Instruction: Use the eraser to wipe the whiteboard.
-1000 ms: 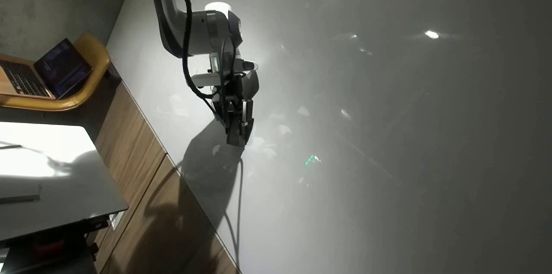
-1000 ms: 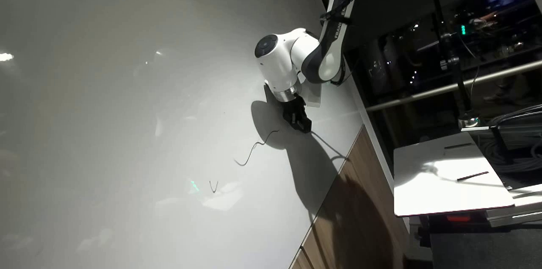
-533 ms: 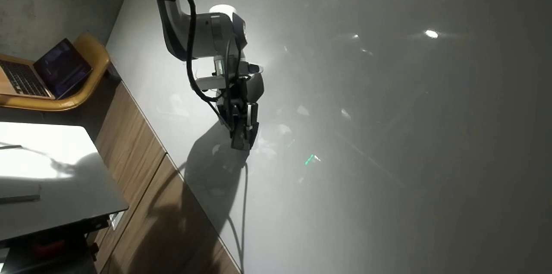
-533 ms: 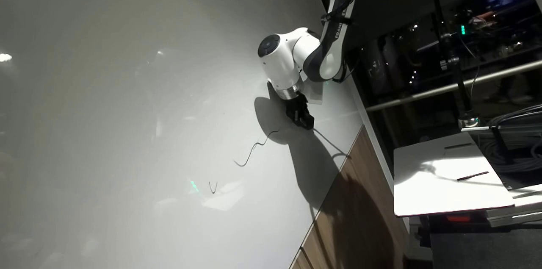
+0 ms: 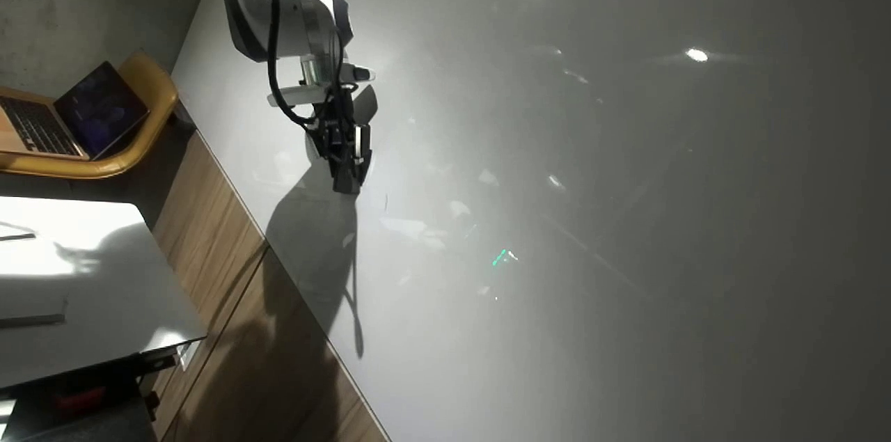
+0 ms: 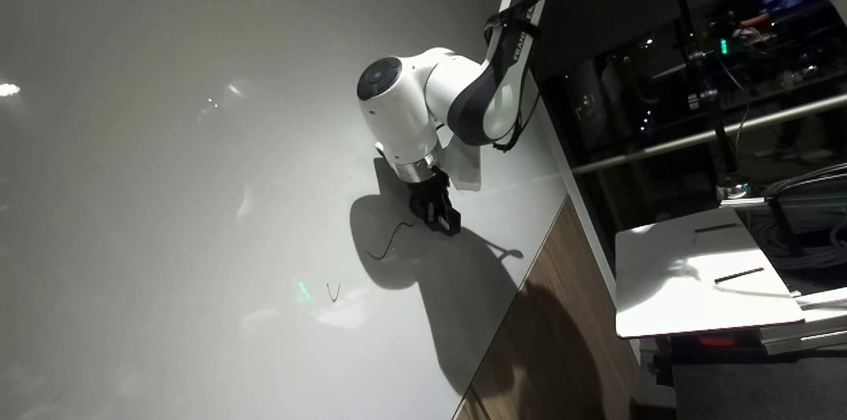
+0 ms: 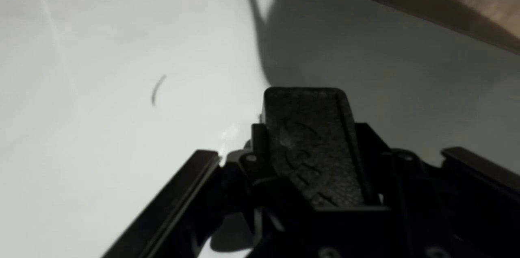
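"Where the fingers (image 7: 259,144) meet the eraser (image 7: 310,144), what is their state?"

"Pinching it from two opposite sides; its far end projects past them."

"State the eraser's position."

"At the whiteboard (image 6: 172,221), near the edge bordering the wood panel (image 6: 549,340); contact with the surface cannot be determined."

"Visible marks?"

"In an exterior view, a wavy line (image 6: 392,239) inside a shadow (image 6: 456,301) and a V-shaped mark (image 6: 334,299) outside it."
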Controlling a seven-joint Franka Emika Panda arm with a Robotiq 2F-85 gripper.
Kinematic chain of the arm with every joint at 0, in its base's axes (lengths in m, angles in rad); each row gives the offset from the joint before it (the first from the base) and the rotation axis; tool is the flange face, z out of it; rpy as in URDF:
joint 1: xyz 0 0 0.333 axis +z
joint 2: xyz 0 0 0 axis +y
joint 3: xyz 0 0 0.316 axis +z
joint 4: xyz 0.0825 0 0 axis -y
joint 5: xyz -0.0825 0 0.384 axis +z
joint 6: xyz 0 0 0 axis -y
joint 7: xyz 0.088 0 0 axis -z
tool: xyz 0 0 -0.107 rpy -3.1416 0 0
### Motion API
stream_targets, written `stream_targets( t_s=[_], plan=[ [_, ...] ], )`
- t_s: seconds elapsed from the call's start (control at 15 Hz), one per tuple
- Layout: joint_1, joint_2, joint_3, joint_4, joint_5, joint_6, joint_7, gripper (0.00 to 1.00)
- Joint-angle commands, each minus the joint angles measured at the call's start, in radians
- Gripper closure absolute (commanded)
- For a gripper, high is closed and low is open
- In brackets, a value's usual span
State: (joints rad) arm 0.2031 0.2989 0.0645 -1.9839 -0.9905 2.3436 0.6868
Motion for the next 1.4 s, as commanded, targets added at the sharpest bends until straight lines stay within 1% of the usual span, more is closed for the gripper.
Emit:
stream_targets(
  t_s=[0.0,0.2,0.6,1.0,1.33],
  plan=[
    [0.062,0.098,0.045,0.185,-0.007,-0.046,-0.033,0.70],
    [0.109,0.147,0.072,0.260,-0.009,-0.107,-0.045,0.70],
    [0.194,0.251,0.104,0.414,-0.009,-0.217,-0.075,0.70],
    [0.275,0.327,0.111,0.575,0.015,-0.319,-0.135,0.70],
    [0.334,0.396,0.108,0.695,0.044,-0.366,-0.170,0.70]
  ],
)
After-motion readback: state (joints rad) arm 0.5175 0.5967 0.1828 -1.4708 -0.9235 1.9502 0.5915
